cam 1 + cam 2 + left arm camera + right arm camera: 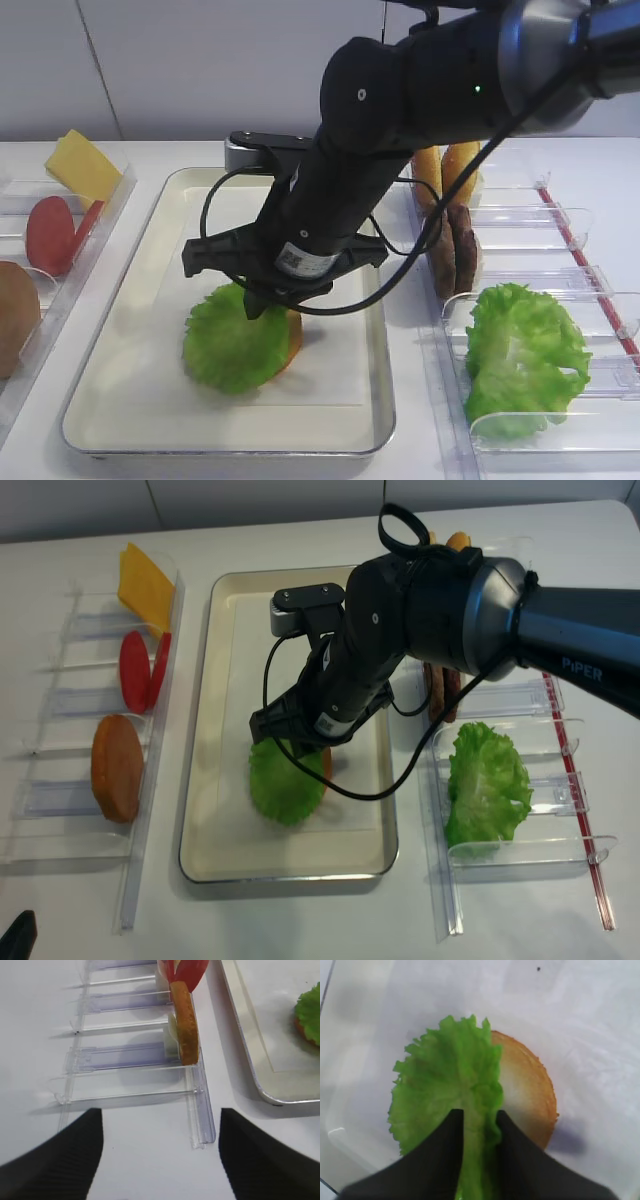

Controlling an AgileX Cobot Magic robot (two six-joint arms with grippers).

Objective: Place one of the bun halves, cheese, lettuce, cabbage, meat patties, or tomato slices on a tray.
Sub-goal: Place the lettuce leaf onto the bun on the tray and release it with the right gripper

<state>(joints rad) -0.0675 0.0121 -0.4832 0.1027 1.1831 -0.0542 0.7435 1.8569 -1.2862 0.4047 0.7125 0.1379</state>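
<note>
The round frilly lettuce lies on a bun half near the front of the cream tray; it covers most of the bun's pale face. My right gripper hangs at a slant over it. Its black fingers stand a narrow gap apart, and a strip of the lettuce shows between them. From above, the arm hides the leaf's rear edge. My left gripper hovers partly open over bare table, at the near end of the left bins, with nothing in it.
The left bins hold cheese, tomato slices and a bun half. The right bins hold buns, dark patties and a bigger clump of green leaves. The tray's corner lies right of the left gripper.
</note>
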